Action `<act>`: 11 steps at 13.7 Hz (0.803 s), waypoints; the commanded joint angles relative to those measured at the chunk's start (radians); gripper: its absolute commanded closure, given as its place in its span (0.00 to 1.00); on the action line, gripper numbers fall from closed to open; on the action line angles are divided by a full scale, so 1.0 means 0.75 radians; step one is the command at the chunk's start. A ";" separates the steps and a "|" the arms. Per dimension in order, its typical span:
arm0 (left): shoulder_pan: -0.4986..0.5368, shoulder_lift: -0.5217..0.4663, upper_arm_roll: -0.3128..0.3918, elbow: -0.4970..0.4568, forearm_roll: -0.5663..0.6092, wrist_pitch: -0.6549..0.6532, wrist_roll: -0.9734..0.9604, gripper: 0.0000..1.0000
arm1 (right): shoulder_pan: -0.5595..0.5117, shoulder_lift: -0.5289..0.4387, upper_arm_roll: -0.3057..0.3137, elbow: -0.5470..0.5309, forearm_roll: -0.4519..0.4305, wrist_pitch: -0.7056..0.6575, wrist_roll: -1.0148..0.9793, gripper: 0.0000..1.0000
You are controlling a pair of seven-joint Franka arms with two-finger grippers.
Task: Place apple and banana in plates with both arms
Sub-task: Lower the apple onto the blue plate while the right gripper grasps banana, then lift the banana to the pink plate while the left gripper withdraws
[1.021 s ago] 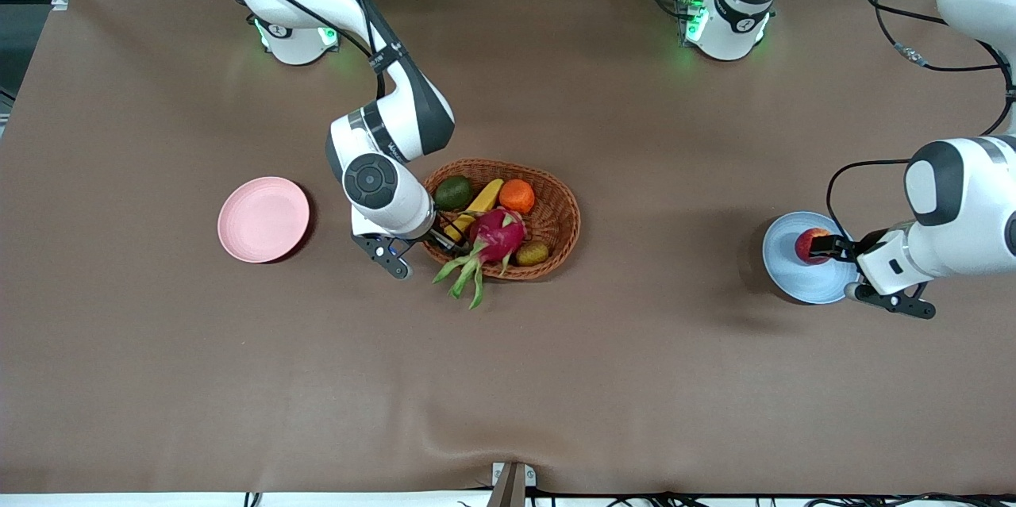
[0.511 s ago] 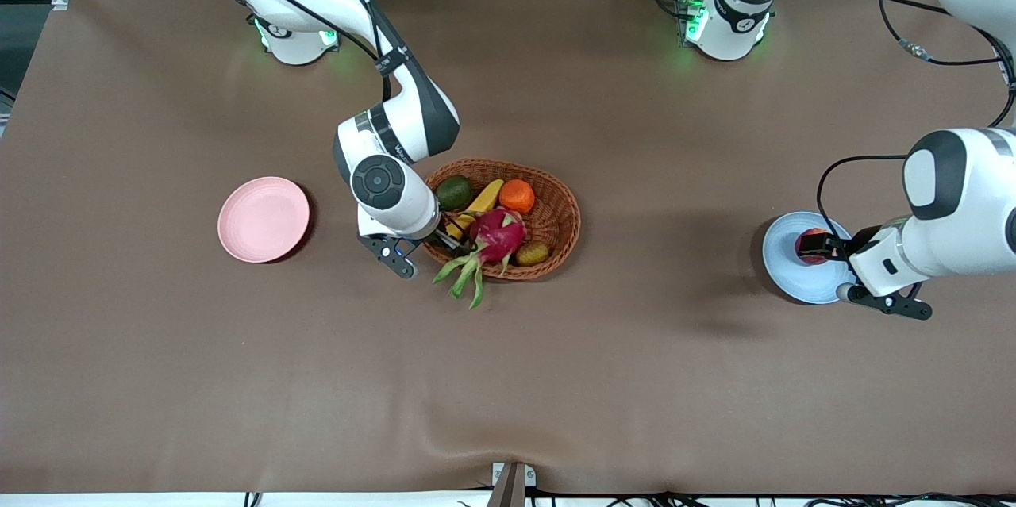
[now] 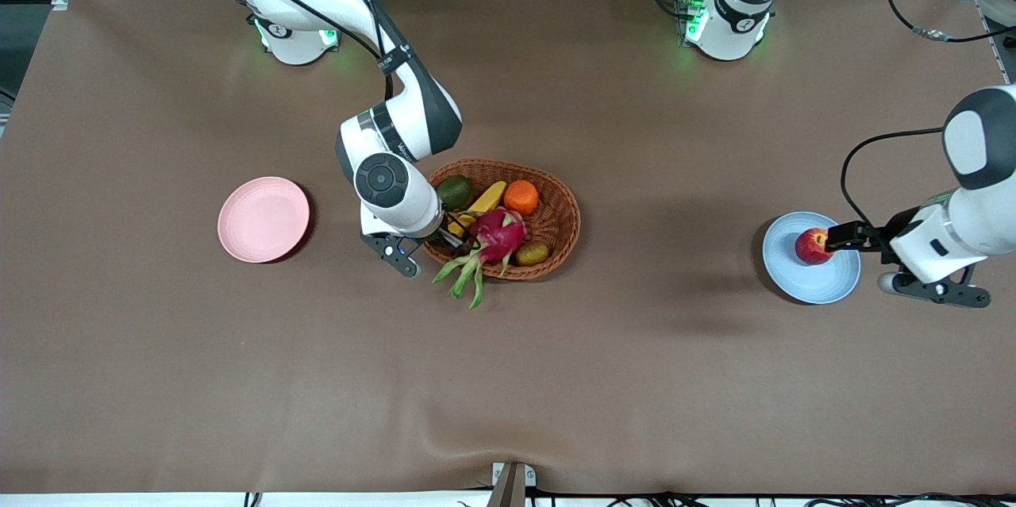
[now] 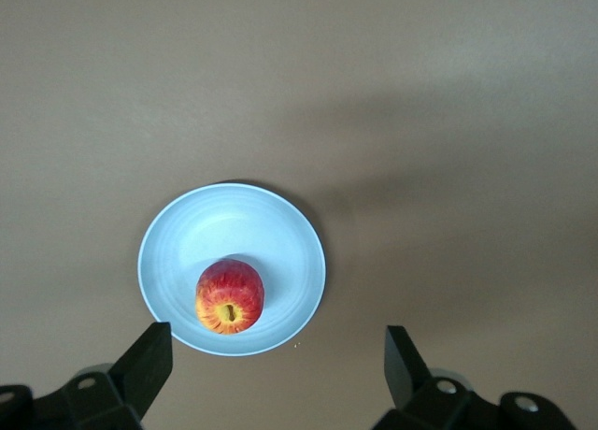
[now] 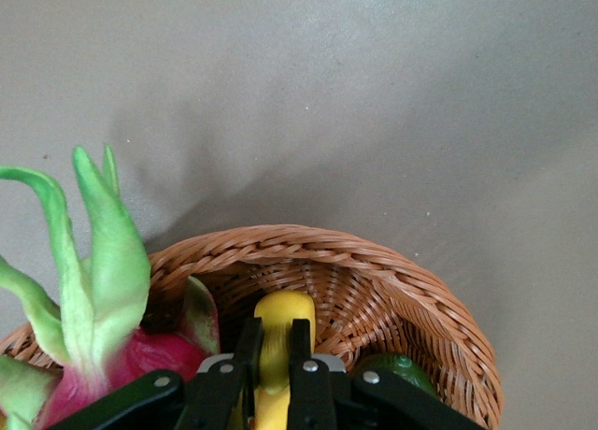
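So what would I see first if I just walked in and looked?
Probably the bright pink dragon fruit with green spikes, in the basket mid-table. There the right claw is shut on the banana. Toward the left arm's end, a red apple sits on the blue plate, the open left claw above the plate.

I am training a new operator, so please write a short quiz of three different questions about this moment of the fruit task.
1. True or false: the apple lies on the pink plate.
2. The right gripper is shut on which fruit in the basket? A) orange B) banana C) dragon fruit
3. Fill in: the left gripper is ____, above the blue plate.

Key
1. False; it lies on the blue plate.
2. B, the banana.
3. open
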 commanded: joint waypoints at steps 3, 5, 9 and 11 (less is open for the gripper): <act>-0.128 -0.171 0.123 -0.011 -0.020 -0.123 -0.088 0.00 | 0.016 -0.087 -0.016 0.031 0.013 -0.116 -0.001 1.00; -0.199 -0.246 0.187 -0.015 -0.018 -0.200 -0.231 0.00 | 0.010 -0.148 -0.020 0.084 0.005 -0.263 -0.010 1.00; -0.236 -0.406 0.218 -0.019 -0.007 -0.390 -0.352 0.00 | -0.005 -0.187 -0.028 0.278 -0.058 -0.574 -0.016 1.00; -0.230 -0.478 0.218 0.001 -0.009 -0.403 -0.347 0.00 | -0.043 -0.226 -0.032 0.315 -0.111 -0.699 -0.132 1.00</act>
